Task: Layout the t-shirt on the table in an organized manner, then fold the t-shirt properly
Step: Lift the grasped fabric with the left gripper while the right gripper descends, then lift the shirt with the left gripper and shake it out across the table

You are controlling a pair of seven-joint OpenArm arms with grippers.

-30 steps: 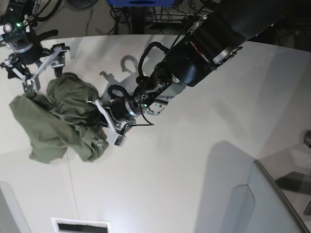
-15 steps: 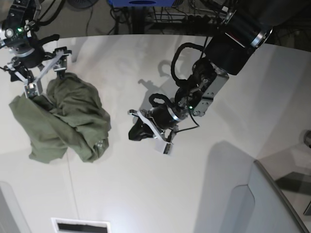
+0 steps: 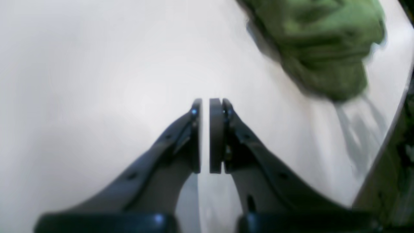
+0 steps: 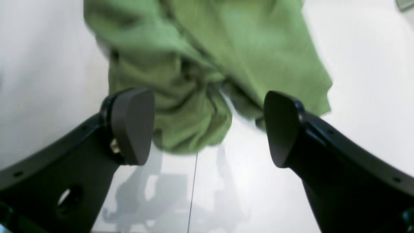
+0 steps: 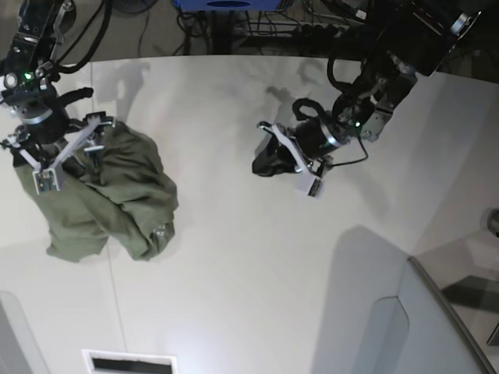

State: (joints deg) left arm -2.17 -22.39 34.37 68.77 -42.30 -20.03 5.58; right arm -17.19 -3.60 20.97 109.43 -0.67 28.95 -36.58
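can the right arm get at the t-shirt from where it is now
Probably yes. The right gripper hangs open directly over the crumpled t-shirt, with nothing between its fingers and the cloth. The left gripper is shut and well off over bare table.

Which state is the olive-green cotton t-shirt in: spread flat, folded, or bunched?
Bunched: the olive-green cotton t-shirt lies in a wrinkled heap on the white table, its sleeves and hem not laid out.
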